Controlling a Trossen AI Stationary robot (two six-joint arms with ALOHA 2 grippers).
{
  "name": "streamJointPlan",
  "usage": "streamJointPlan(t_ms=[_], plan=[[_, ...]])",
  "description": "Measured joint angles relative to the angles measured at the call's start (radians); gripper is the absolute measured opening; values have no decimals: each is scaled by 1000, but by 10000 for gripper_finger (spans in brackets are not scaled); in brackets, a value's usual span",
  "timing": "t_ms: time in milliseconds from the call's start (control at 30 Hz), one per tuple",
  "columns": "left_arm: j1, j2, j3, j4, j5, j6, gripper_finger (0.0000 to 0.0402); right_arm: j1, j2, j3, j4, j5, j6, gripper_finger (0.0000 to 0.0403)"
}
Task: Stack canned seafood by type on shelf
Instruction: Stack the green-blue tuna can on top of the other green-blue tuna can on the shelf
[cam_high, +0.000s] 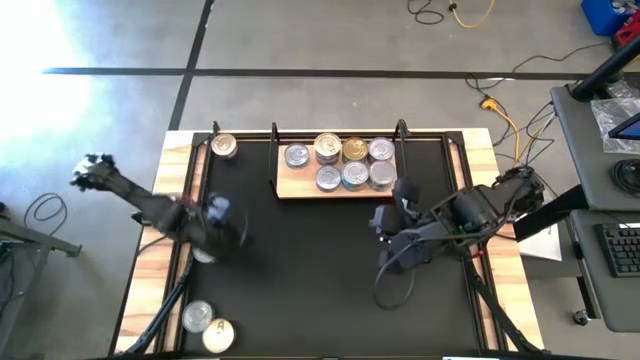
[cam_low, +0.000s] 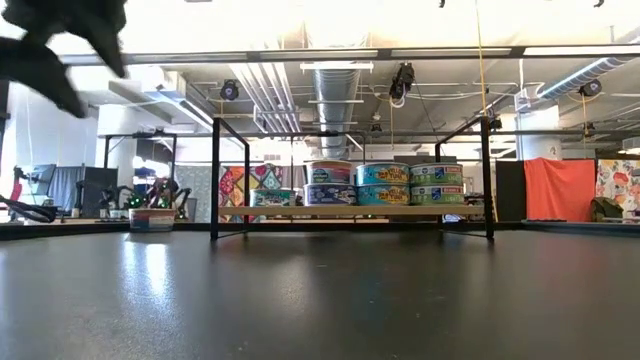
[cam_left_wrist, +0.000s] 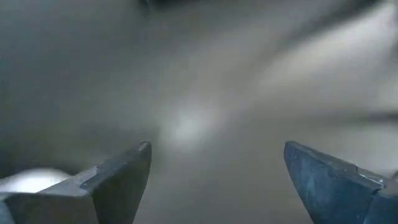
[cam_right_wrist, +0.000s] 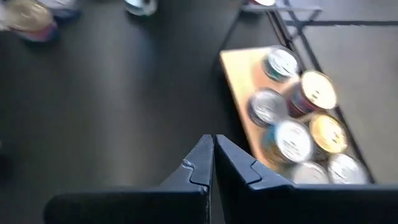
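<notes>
Over the table's left side my left gripper (cam_left_wrist: 211, 180) hangs wide and empty; my right gripper (cam_right_wrist: 213, 155) waits pinched shut near the shelf (cam_high: 300, 188); a clumsy reach could topple the tins (cam_high: 341, 163) stacked there; strays (cam_high: 208, 325) sit at the near-left corner.

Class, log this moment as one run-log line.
left gripper: open, empty, over table's left | right gripper: shut, empty, near shelf | tins: seven tops showing on shelf
</notes>
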Motion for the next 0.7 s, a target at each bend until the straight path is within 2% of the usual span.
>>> streamJointPlan(t_ms=[100,200,267,367,533,700], plan=[[-115,107,78,-139,8,-122,349,5,0,1,81,-67,-40,9],[-157,184,136,-328,115,-212,349,9,0,3,145,-171,-103,9],[-163,223,150,-387,242,-179,343,9,8,2,168,-236,-132,9],[-163,281,145,-361,381,-54,317,26,29,-7,192,-293,-117,9],[-159,390,130,-336,420,208,236,74,87,-27,297,-362,-24,9],[-104,417,107,-377,403,422,106,87,173,-38,327,-359,98,9]])
